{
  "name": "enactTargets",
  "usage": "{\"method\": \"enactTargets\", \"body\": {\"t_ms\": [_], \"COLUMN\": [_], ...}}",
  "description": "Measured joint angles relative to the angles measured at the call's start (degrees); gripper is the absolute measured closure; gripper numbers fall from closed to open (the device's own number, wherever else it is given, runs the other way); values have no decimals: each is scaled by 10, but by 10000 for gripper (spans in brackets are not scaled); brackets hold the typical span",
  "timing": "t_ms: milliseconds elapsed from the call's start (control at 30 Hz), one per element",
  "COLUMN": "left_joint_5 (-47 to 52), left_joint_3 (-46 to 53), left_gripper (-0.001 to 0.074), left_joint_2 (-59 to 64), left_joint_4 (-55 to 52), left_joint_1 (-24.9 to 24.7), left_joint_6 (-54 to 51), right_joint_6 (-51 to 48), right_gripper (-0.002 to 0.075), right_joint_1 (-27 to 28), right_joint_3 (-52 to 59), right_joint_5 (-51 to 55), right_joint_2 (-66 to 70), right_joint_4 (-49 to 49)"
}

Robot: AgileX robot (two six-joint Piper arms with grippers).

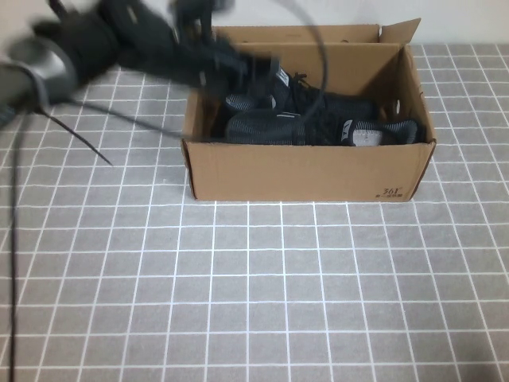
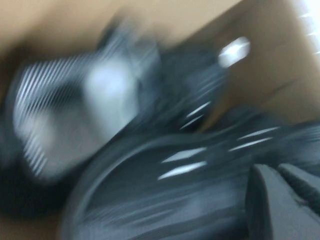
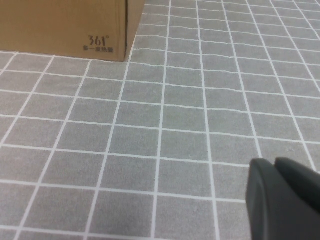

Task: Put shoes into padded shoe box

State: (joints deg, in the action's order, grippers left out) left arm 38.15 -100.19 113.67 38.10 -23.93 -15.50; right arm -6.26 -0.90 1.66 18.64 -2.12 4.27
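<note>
The brown cardboard shoe box (image 1: 310, 171) stands open at the back of the table. Both black sneakers lie inside it, one along the front wall (image 1: 270, 127) and one behind it (image 1: 350, 107). My left arm reaches in from the left, blurred by motion, with the left gripper (image 1: 266, 73) over the box's left end, just above the shoes. The left wrist view shows its fingers (image 2: 270, 200) close together and empty over a black shoe (image 2: 165, 200) with white stripes. My right gripper (image 3: 277, 192) is shut and empty, low over the cloth, right of the box corner (image 3: 60, 25).
A grey cloth with a white grid (image 1: 254, 286) covers the table. The box's back flaps (image 1: 398, 32) stand up. A black cable (image 1: 16, 263) hangs down the left side. The "361" print (image 1: 390, 192) marks the box's front right corner.
</note>
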Motion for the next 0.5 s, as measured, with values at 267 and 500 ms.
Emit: {"method": "enactTargets", "body": {"t_ms": [267, 500], "left_joint_5": [128, 224], "left_joint_3": [-56, -49], "left_gripper": [737, 737], "left_joint_2": [-140, -278], "left_joint_4": [-3, -34], "left_joint_1": [0, 0], "left_joint_6": [-67, -63], "right_joint_6": [0, 0], "right_gripper": [732, 733], "right_joint_1": [0, 0], "right_joint_3": [0, 0], "right_joint_5": [0, 0], "right_joint_2": [0, 0], "right_joint_4": [0, 0]}}
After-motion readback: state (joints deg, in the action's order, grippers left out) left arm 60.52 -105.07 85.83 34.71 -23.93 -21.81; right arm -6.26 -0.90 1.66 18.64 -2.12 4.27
